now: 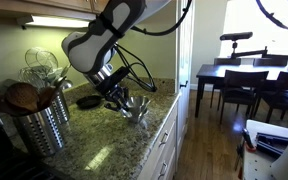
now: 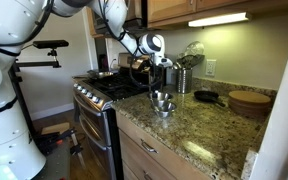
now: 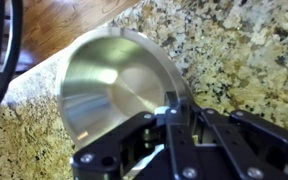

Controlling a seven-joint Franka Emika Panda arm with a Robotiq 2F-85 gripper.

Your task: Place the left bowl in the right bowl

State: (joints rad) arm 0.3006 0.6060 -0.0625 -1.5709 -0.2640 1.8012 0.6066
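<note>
Two small shiny steel bowls are close together, one on the granite counter near its front edge, the other held just above the counter. In the wrist view my gripper (image 3: 174,112) is shut on the flared rim of the left bowl (image 3: 109,85), one finger inside and one outside. This bowl also shows in an exterior view (image 2: 159,97) under my gripper (image 2: 161,86). The right bowl (image 2: 166,109) stands right beside it, nearer the camera, and is out of the wrist view. In an exterior view my gripper (image 1: 124,97) hangs over the bowls (image 1: 137,108); I cannot tell them apart there.
A tall steel utensil canister (image 1: 39,122) (image 2: 181,80) stands on the counter. A dark flat pan (image 2: 206,97) (image 1: 89,101) and a tan wooden dish (image 2: 249,100) lie behind the bowls. A stove (image 2: 104,90) adjoins the counter. The counter edge (image 3: 44,70) drops to a wood floor.
</note>
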